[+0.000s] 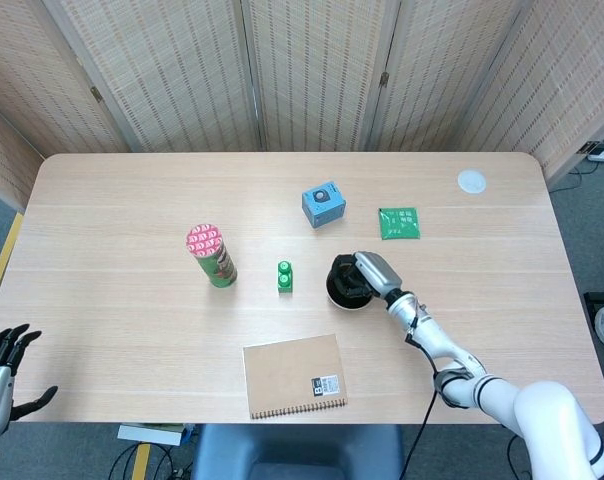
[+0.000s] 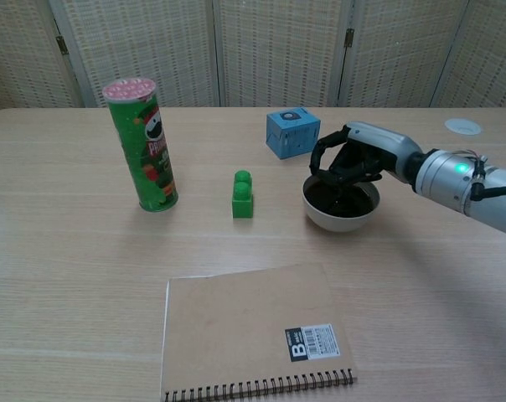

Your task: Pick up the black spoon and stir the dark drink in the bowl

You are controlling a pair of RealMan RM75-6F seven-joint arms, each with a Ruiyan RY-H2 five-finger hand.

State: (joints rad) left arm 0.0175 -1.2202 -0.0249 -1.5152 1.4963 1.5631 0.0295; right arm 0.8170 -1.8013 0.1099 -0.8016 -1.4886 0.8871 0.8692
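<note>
My right hand (image 2: 353, 159) hangs over the white bowl (image 2: 340, 215), fingers curled downward above the dark drink (image 2: 341, 198). Something thin and black runs down from my fingertips into the liquid, which I take to be the black spoon (image 2: 347, 186), though it blends with my dark fingers and the drink, so I can't make out its outline with certainty. My fingers are clenched around it as far as the chest view shows; from the head view my right hand (image 1: 370, 272) covers much of the bowl (image 1: 338, 290) and hides the grip.

My left hand (image 1: 2, 372) sits at the lower left corner of the head view, off the table's edge, fingers spread and holding nothing (the chest view doesn't show it).

The bowl stands near the middle of the wooden table (image 2: 69, 251). Just left of it is a green brick (image 2: 242, 195), and further left an upright green chip can (image 2: 142, 146). A blue box (image 2: 292, 132) sits behind the bowl, a green packet (image 1: 399, 223) beside that, and a brown notebook (image 2: 253, 331) lies at the near edge
</note>
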